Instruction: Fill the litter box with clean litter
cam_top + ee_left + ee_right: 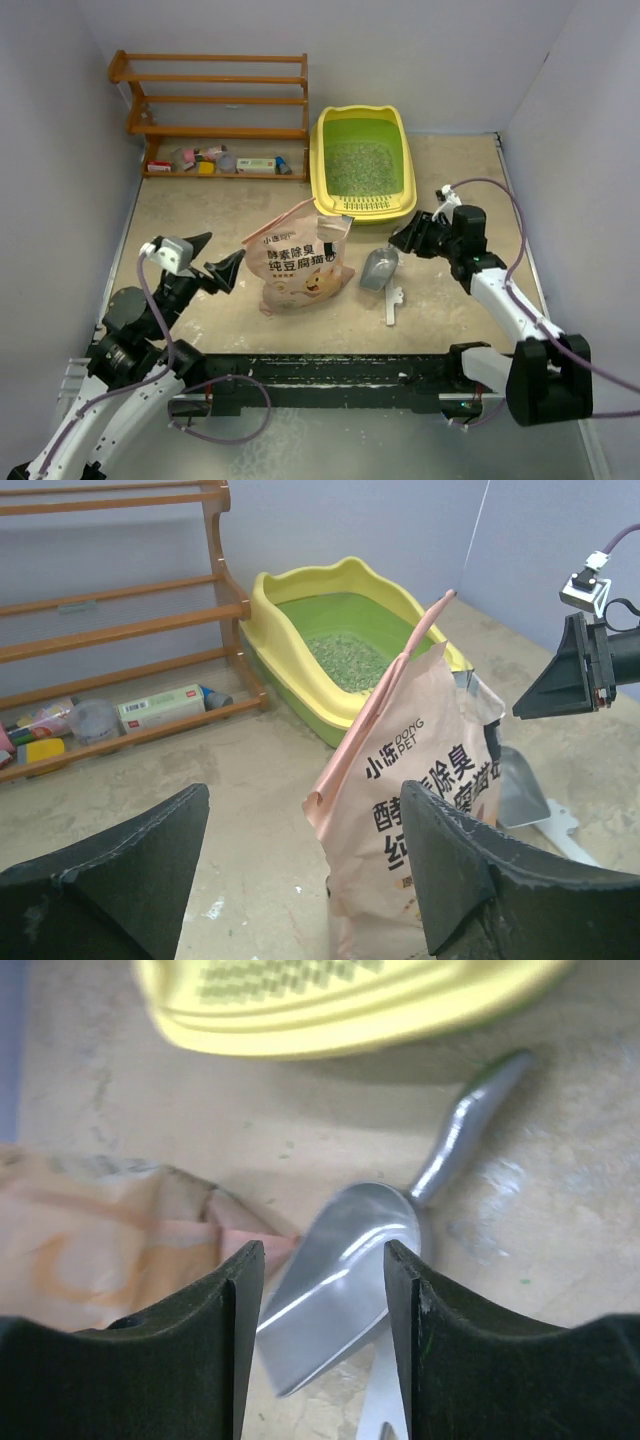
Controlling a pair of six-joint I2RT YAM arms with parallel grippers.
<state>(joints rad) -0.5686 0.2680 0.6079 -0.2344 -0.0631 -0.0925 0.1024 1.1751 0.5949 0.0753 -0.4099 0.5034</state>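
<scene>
The yellow litter box (321, 160) with its green basin stands at the back middle. A patch of pale greenish-grey litter (360, 168) lies in it, and both show in the left wrist view: the box (278, 620) and the litter (345, 660). The pink-tan printed litter bag (300, 262) stands upright with its top open. My left gripper (215, 258) is open and empty, just left of the bag (420, 810). My right gripper (412, 235) is open and empty, above the grey scoop (345, 1270) lying by the box's slotted lip (330, 1000).
A wooden shelf rack (215, 100) stands at the back left with small items (215, 160) on its bottom shelf. A white forked piece (392, 300) lies beside the scoop (378, 268). Grey walls close in on both sides.
</scene>
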